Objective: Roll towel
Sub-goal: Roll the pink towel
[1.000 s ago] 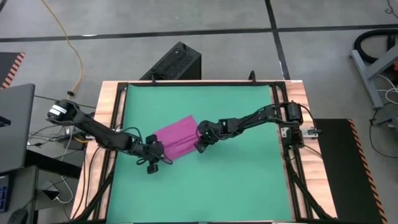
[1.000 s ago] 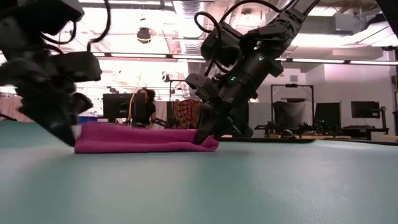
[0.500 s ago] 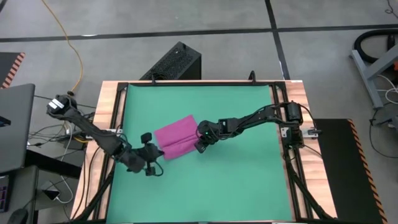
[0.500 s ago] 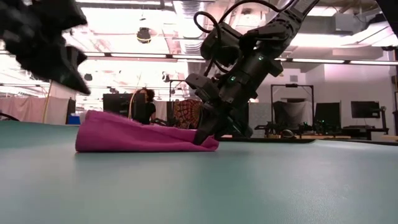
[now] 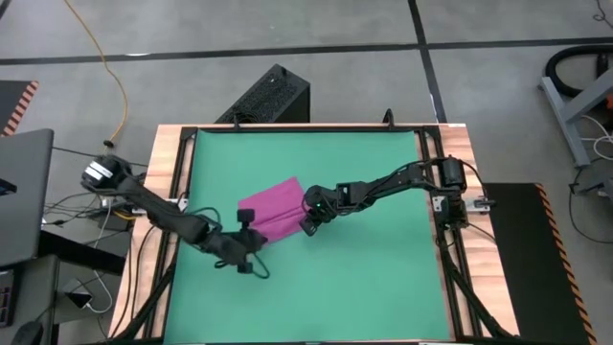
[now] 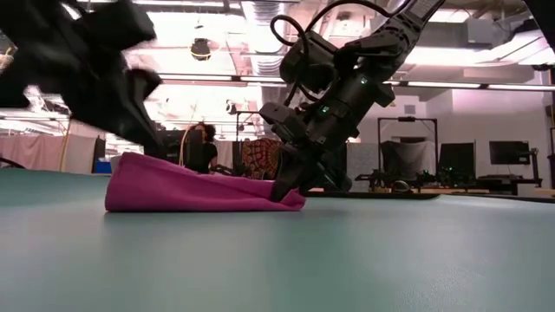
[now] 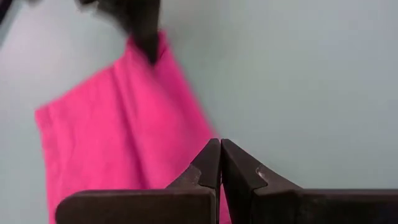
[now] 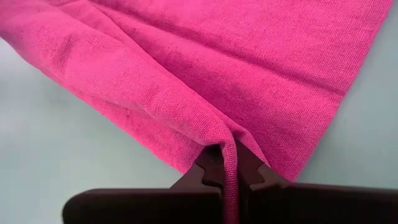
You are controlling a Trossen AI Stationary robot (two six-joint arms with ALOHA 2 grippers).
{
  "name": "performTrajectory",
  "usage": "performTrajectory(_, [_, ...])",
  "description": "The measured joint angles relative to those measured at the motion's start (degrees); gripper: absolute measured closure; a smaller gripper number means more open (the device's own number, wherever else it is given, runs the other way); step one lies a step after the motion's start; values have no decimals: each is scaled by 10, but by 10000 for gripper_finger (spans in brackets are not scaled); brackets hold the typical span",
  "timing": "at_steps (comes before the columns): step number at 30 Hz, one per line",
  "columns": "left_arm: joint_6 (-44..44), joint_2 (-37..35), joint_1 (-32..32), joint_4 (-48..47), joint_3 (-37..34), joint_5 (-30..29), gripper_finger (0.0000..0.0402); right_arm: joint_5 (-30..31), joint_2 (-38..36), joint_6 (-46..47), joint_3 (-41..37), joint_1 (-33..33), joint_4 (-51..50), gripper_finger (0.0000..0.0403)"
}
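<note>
Right wrist view shows the right gripper (image 8: 229,177) with jaws clamped on a pinched corner of the towel (image 8: 205,81). Left gripper (image 7: 220,163), jaws together and empty, hangs just beside the towel's opposite edge. Towel lies mid-mat on the table (image 5: 383,278), partly folded; rolling evenly likely needs both ends moving together.

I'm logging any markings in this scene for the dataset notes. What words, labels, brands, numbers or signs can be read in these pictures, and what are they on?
None can be read.
The towel: plain pink, no tag or print shown.
The green mat: unmarked.
The left gripper and right gripper: no lettering shown on the fingers.
The screens in the room behind the table: too small to read.
The striped tape on the floor: a pattern, no text.
</note>
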Motion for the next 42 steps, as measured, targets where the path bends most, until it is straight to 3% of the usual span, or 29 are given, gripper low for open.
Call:
performTrajectory(8, [-59, 30, 24, -51, -9, -70, 402, 0, 0, -4, 0, 1, 0, 387])
performTrajectory(15, [-128, 29, 22, 20, -78, -66, 401, 0, 0, -16, 0, 1, 1, 387])
performTrajectory(23, [-146, 29, 25, 46, -118, -77, 401, 0, 0, -23, -1, 3, 13, 370])
performTrajectory(42, [-144, 28, 31, 36, -128, -50, 401, 12, -63, -150, 1, 2, 20, 316])
